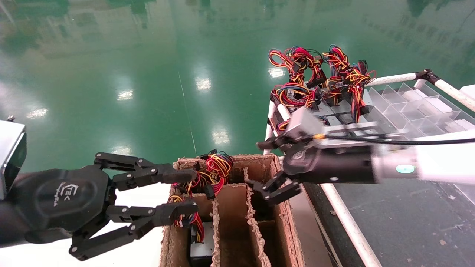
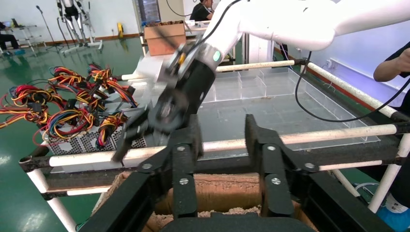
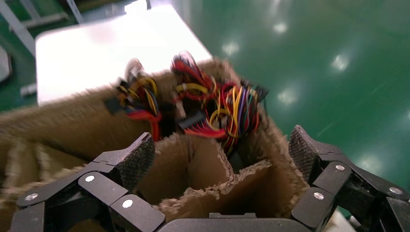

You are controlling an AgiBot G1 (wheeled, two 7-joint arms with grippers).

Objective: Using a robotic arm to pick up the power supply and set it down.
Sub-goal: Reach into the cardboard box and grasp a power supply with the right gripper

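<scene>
Hovering: right claw (image 1: 276,187) open over cardboard box (image 1: 276,222); power supply (image 1: 202,244) heavy, rigid, slick; grip casing, not floppy wires. Left claw (image 1: 187,193) nearly closed, opening.

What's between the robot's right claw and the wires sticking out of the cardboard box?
Cardboard dividers, seen in the right wrist view. The open right claw hovers at the box, and the torn divider walls stand between it and the colourful wires of the power supply behind.

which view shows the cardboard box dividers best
The head view: it looks down into the cardboard box and shows the dividers separating its compartments, with the right end effector open above them. The right wrist view shows frayed divider tops. The left wrist view shows the box's rim.
</scene>
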